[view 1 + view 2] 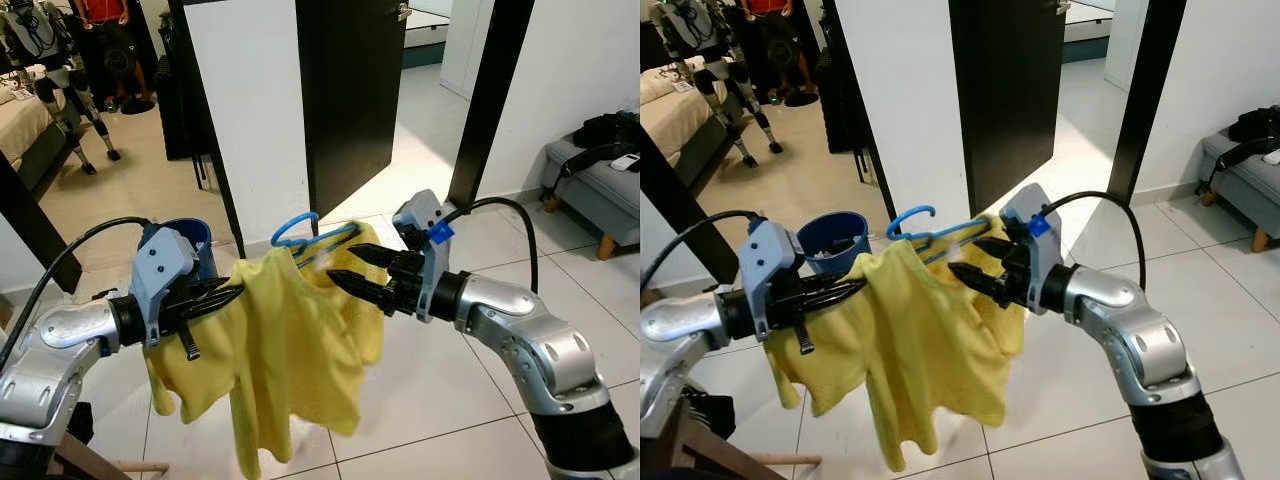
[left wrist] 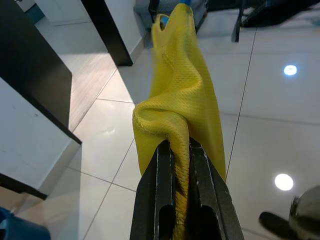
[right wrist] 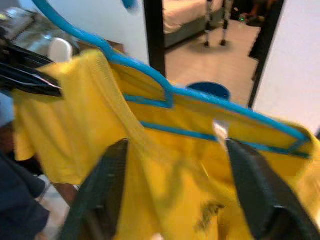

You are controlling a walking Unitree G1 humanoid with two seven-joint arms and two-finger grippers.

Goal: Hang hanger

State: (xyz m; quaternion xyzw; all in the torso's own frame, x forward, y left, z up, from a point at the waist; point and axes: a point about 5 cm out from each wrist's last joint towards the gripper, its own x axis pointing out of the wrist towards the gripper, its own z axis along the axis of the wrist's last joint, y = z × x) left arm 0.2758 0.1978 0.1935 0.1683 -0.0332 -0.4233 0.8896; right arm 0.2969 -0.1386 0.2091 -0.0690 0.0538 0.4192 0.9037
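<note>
white-tiled floor [image 1: 450,400], dark door [image 1: 350,90] at upper centre of the frame, grey sofa [image 1: 600,190] at right edge, blue bucket [image 1: 835,238] left of centre by the white wall.

left gripper [image 1: 225,296], lower left of the frame: fingers pressed together on a bunched fold of the yellow shirt [image 1: 290,350], cloth pinched between them in the left wrist view.

right gripper [image 1: 350,268], centre of the frame: fingers spread apart, holding nothing, tips at the shirt's far shoulder, just beside the blue hanger [image 1: 310,238]; whether they touched cloth could not be told.

blue hanger: centre of the frame, hook at top left of it, bar threaded inside the shirt's neck and shoulders, in mid-air between the two arms.

progress, as judged: shirt appeared already mounted on the hanger; the hanging itself not yet done. no rail or rod could be made out, so carrying to one and hooking on remained.
</note>
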